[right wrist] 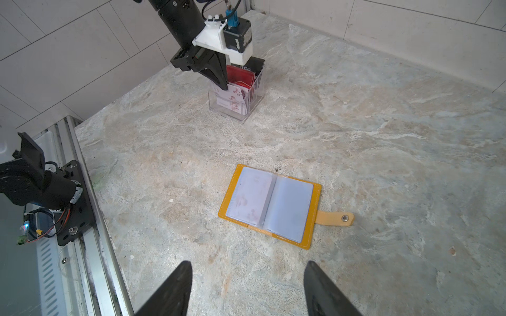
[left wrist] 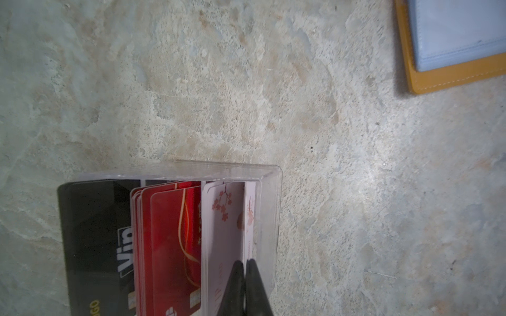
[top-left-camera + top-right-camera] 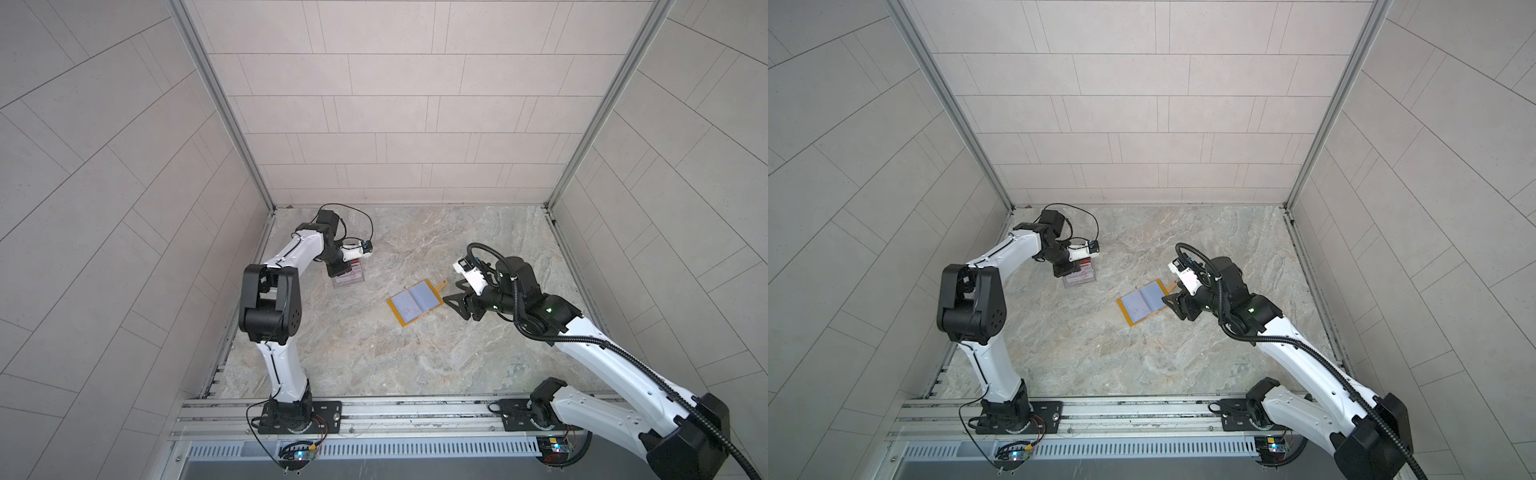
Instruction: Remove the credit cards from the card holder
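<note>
The card holder point(image 3: 415, 307) point(image 3: 1144, 305) point(image 1: 290, 210) lies open flat at mid-table, its snap tab point(image 1: 335, 218) toward my right arm. A white credit card with faint red marks point(image 1: 250, 199) sits in one sleeve. My right gripper point(image 1: 247, 264) point(image 3: 455, 293) hovers open and empty just beside the holder's tab side. At the back left my left gripper point(image 2: 245, 262) point(image 1: 223, 86) point(image 3: 338, 272) points down into a clear stand point(image 2: 271, 191) point(image 1: 238, 112), shut on the edge of a white blossom card point(image 2: 249, 219). Dark "Vip" cards point(image 2: 95, 232), red cards point(image 2: 169, 232) and white cards point(image 2: 224, 219) stand in the tiers.
Tiled walls point(image 3: 395, 124) close in the marble table point(image 3: 395, 365) at the back and both sides. An aluminium rail point(image 3: 395, 409) with both arm bases runs along the front. The left arm's base point(image 1: 41, 186) shows in the right wrist view.
</note>
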Tool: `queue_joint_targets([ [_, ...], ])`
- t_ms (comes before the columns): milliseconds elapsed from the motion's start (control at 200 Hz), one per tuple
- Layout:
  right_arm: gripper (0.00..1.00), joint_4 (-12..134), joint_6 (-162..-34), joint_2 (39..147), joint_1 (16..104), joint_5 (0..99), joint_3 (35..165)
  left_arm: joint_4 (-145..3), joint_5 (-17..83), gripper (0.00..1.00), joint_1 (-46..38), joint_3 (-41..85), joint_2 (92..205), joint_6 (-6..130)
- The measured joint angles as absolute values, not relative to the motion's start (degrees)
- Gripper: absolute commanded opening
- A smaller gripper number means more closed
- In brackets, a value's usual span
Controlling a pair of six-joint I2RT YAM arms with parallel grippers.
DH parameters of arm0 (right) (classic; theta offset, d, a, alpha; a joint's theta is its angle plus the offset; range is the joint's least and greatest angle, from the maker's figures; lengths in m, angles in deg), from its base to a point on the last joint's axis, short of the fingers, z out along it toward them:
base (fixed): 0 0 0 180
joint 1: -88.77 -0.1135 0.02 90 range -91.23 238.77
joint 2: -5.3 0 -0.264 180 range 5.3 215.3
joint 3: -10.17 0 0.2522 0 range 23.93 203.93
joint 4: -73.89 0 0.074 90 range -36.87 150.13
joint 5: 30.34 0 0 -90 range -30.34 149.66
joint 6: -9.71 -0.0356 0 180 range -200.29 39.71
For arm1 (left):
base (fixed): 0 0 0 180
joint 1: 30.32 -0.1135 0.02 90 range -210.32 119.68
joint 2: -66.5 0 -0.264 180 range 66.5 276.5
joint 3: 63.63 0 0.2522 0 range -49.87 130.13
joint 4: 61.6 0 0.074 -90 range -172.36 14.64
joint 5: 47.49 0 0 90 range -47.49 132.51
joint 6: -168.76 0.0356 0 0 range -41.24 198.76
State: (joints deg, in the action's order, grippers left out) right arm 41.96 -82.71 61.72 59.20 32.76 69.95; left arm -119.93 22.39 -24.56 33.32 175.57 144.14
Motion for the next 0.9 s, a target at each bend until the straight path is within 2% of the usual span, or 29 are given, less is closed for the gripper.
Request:
queue_joint_targets([
  [526,0.67,43.27,-82.95,59.23,59.20,32.70,69.40,-119.80,22.52,0.22,-24.58,34.31,175.84,142.02],
  [691,0.67,43.73,-83.21,58.73,59.20,32.72,69.21,-118.89,23.15,0.33,-24.58,34.88,175.82,140.40],
  [901,0.68,44.47,-83.76,58.07,59.23,33.13,68.64,-117.49,23.46,0.55,-24.58,34.13,173.45,138.20],
])
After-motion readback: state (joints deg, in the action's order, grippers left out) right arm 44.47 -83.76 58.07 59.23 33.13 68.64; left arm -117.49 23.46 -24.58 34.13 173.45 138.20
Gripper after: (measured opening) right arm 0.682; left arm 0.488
